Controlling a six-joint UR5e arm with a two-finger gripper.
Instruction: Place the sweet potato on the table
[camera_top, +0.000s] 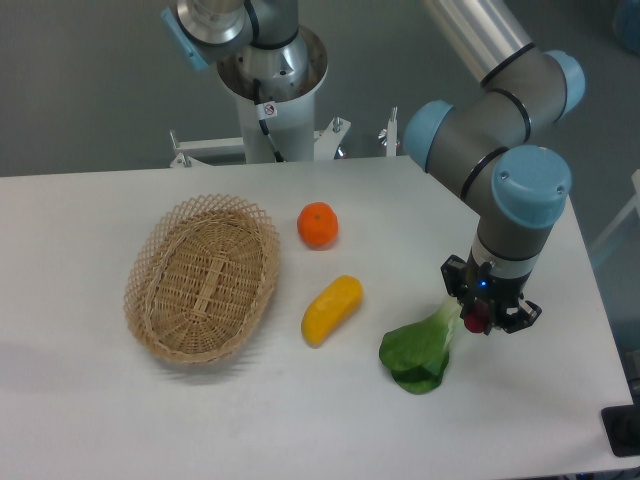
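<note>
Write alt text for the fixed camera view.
A robot arm's pincer hangs low over the white table, with something reddish barely visible in it, beside a leafy green vegetable. Left of it lie a yellow vegetable, an orange fruit and an empty wicker basket.

White desk; tan woven basket; orange fruit; yellow-orange vegetable; green leafy vegetable; grey arm with pale blue caps.

A robotics lab: an industrial arm bolted beside a white table, grey walls behind.
</note>
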